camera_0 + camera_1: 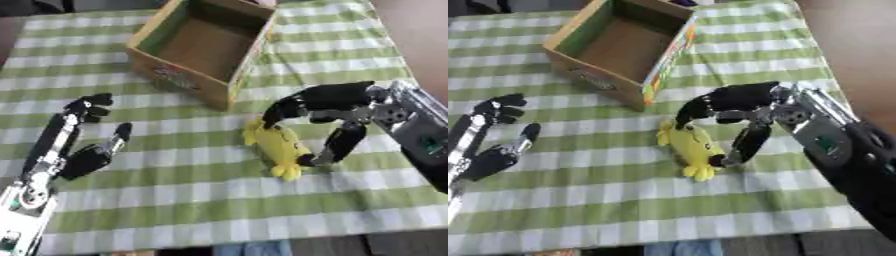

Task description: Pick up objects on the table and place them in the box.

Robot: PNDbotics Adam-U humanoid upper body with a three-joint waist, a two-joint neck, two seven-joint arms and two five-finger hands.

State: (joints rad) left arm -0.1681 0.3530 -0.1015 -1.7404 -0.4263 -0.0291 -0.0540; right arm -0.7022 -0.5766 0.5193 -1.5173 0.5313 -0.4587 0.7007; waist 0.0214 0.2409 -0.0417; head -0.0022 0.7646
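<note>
Yellow and soft-looking, a plush toy (277,147) lies on the green-and-white checked cloth (175,200) covering the bench, just in front of the near corner of the cardboard box (203,47). In the left eye view the right hand (337,107) arches over the toy: its fingers (284,107) curl down at the toy's upper end and its thumb (337,145) touches the toy's right side, so the toy sits pinched between them (still flat on the cloth). The left hand (83,145) rests at the left, well apart from the toy, fingers relaxed and spread, holding nothing.

In the right eye view the box (619,45) stands open, its brown inside bare, tilted askew to the cloth's stripes.
</note>
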